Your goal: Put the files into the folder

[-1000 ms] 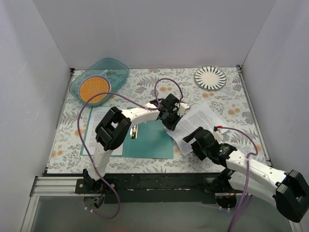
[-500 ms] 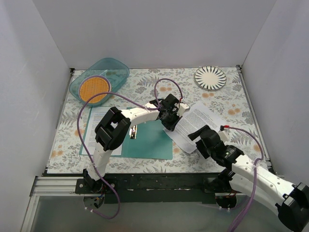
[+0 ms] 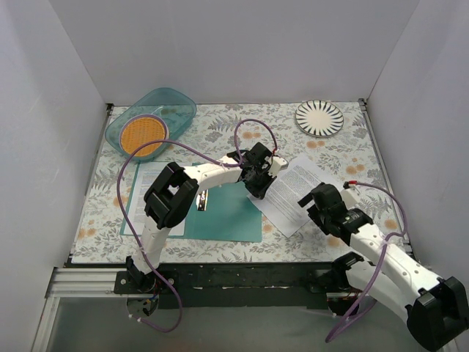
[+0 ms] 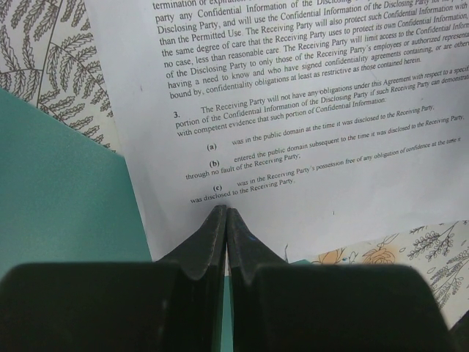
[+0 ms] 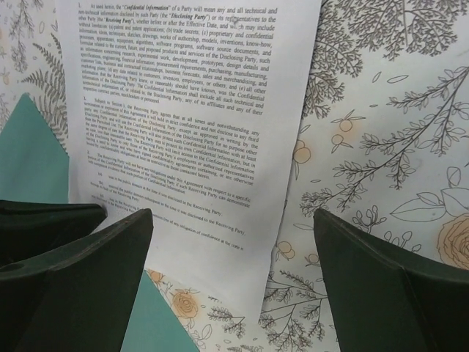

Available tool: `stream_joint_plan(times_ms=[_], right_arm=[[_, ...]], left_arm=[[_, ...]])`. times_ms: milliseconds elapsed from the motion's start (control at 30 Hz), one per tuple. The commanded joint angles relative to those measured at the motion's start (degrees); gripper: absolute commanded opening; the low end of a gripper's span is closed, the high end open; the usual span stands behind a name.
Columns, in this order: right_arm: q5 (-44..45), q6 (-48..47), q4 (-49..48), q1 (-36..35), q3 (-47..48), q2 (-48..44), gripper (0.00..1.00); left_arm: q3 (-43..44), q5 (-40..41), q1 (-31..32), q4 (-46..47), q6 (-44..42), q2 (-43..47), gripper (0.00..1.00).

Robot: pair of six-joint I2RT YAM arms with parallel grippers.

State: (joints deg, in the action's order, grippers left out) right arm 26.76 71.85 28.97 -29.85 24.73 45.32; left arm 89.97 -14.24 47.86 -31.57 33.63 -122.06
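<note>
The teal folder (image 3: pixel 227 213) lies open on the table, with one printed sheet (image 3: pixel 146 192) on its left half and a metal clip (image 3: pixel 204 202) at the spine. Another file (image 3: pixel 300 187) lies slanted just right of the folder, its near-left corner over the folder's edge. My left gripper (image 3: pixel 256 185) is shut, its tips resting on that sheet's lower edge (image 4: pixel 315 147) above the teal cover (image 4: pixel 66 191); I cannot tell if paper is pinched. My right gripper (image 3: pixel 316 199) is open and empty, hovering over the sheet's lower right corner (image 5: pixel 183 110).
A translucent teal bowl (image 3: pixel 150 117) holding an orange disc (image 3: pixel 143 136) stands at the back left. A striped plate (image 3: pixel 319 117) sits at the back right. White walls close in three sides of the floral tablecloth (image 3: pixel 352 154).
My right arm has swung to the right, carrying its open gripper a short way across the sheet's lower right part. The left gripper and the sheet have stayed put.
</note>
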Motion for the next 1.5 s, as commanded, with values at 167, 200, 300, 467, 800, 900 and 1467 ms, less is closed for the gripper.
stream_joint_plan(times_ms=[167,200,300,467,800,900,1467], right_arm=[[-16.6,-6.3,3.6,0.5,2.9,7.9,0.99],[-17.1,-6.5,4.2,0.5,2.7,7.7,0.98],[-18.1,-6.4,4.9,0.5,1.0,4.3,0.94],[-20.9,-3.5,0.6,0.5,-3.5,1.3,0.85],[-22.5,2.1,-7.0,-3.5,-6.4,6.5,0.79],[-21.9,3.5,-6.8,-5.4,-6.3,7.4,0.79],[-18.2,9.4,-7.4,-8.7,-8.9,3.3,0.47]], left_arm=[[-0.2,1.6,0.5,-6.7,-0.4,-0.6,0.0],[-0.2,1.5,0.5,-6.7,-0.4,-0.7,0.0],[0.3,1.4,0.4,-6.7,-0.2,-1.0,0.0],[1.2,1.1,0.6,-7.0,0.2,-1.9,0.0],[0.9,1.7,0.7,-7.1,0.0,-2.0,0.0],[1.0,1.8,0.7,-7.2,-0.1,-1.9,0.0],[0.1,2.3,0.7,-7.2,-0.6,-1.6,0.0]])
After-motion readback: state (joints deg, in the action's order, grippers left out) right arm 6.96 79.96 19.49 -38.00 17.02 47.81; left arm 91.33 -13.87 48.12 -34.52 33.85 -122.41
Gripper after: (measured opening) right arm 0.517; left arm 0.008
